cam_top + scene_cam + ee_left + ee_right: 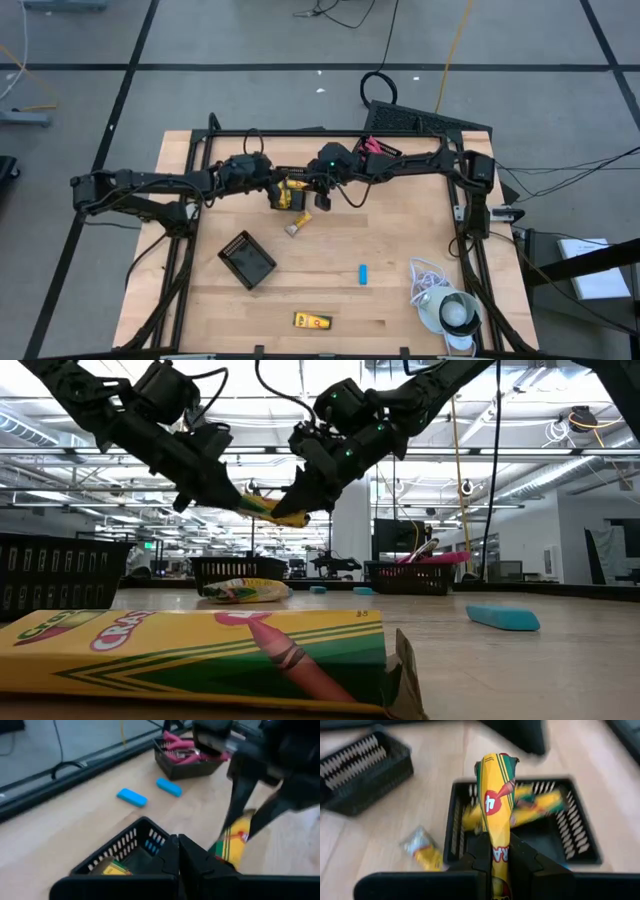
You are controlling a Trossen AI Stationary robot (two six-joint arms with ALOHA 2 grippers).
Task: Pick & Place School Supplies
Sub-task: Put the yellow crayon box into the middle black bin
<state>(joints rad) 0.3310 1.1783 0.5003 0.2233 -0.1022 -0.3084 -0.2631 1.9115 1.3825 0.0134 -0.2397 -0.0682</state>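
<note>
Right up against the low camera lies a crayon box (200, 660), its lettering cut off at "CRA". My right pincer (492, 851) is clamped on a yellow crayon pack (495, 795) marked "4", over a black basket (580, 845) already holding a few packs. Left pincer (178, 851) sits clenched, empty, right beside it. Blue erasers (132, 796) and another pack (312, 321) are left on the counter (400, 240), so I'd say halfway-ish.

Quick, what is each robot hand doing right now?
Left gripper: shut, nothing seen in it.
Right gripper: shut on a yellow crayon pack, above a black slotted tray.
</note>
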